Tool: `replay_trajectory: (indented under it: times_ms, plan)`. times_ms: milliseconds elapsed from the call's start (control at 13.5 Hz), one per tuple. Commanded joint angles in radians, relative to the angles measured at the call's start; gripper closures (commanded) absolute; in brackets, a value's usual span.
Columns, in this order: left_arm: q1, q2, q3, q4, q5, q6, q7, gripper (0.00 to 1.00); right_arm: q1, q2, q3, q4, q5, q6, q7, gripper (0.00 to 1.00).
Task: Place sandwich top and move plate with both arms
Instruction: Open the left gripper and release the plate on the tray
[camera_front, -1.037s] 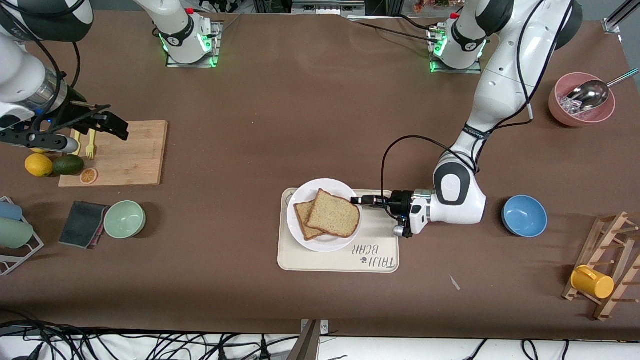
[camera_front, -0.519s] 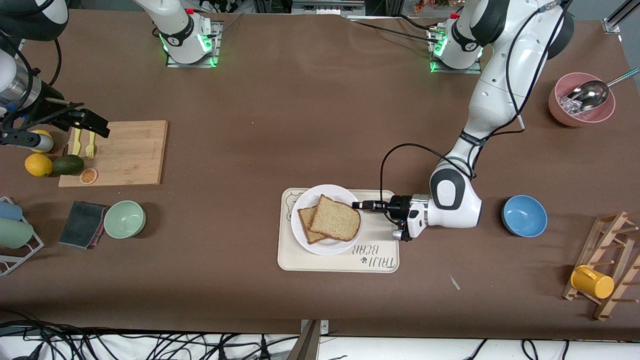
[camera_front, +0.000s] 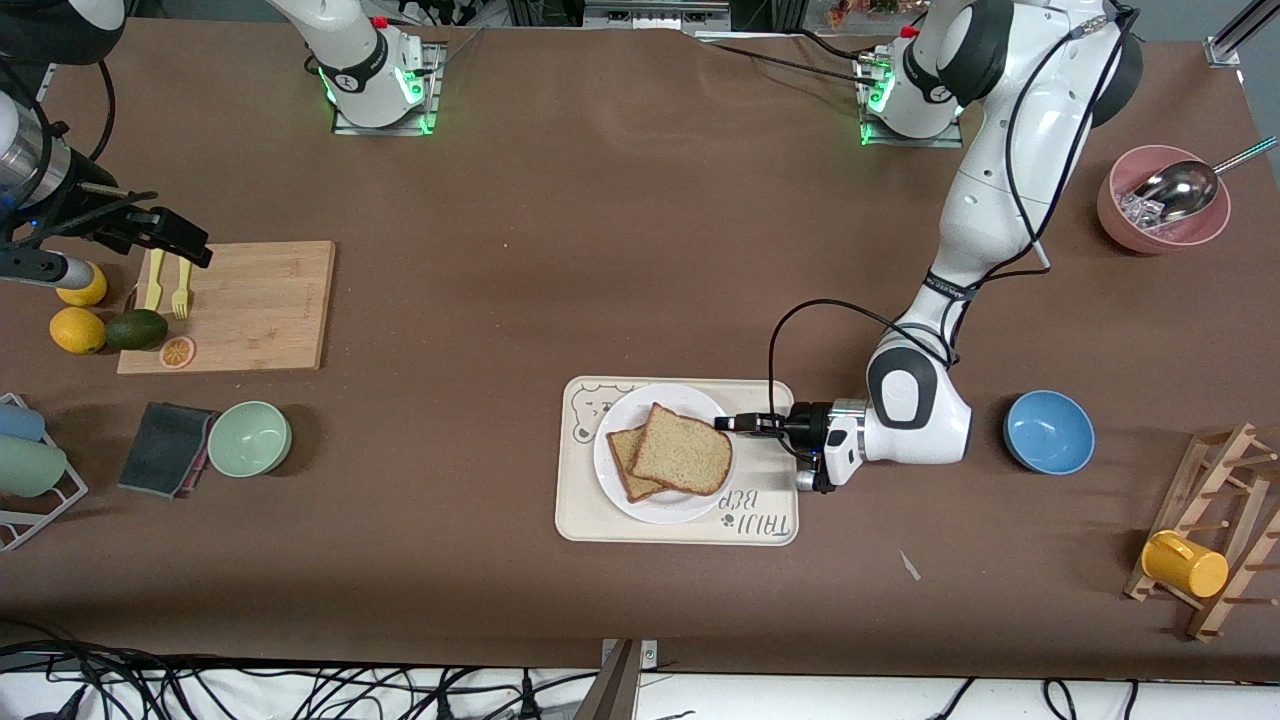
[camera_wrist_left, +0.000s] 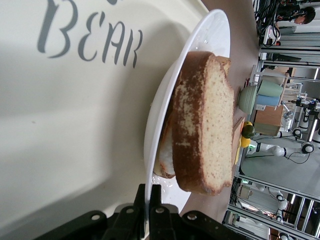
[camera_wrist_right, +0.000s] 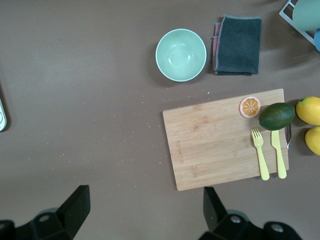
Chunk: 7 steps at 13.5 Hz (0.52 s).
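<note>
Front view: the plate (camera_front: 664, 505) sits on the cream tray (camera_front: 600, 525), landmark for everything here. The sandwich top (camera_front: 682, 450) already lies on the plate, skewed over a lower slice (camera_front: 629, 462), so the placing step looks done. The left gripper (camera_front: 738, 423) is low at the plate's rim, on the edge toward the left arm's end of the desk. The right gripper (camera_front: 160, 232) hangs well apart from the tray, over the cutting board (camera_front: 260, 305) at the right arm's end.

Left wrist view: the jaws are pinched shut on the plate's thin rim (camera_wrist_left: 150, 150).

Right wrist view: the jaws stand wide and empty over bare desk beside the board; this arm waits.

Moving the plate appears under way with one arm only; the right arm's share seems left.
</note>
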Motion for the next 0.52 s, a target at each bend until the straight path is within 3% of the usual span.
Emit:
replay_trajectory:
  times_ms: [0, 444]
  plan:
    - [-0.02, 0.019, 0.003, 0.041, 0.028, -0.011, -0.001, 1.0, 0.001, -0.01, 0.002, -0.009, 0.017, 0.033, -0.019, 0.0]
    - [-0.019, 0.011, 0.003, 0.041, 0.03, -0.013, -0.009, 1.0, 0.002, 0.002, 0.0, 0.003, 0.039, 0.051, -0.02, 0.0]
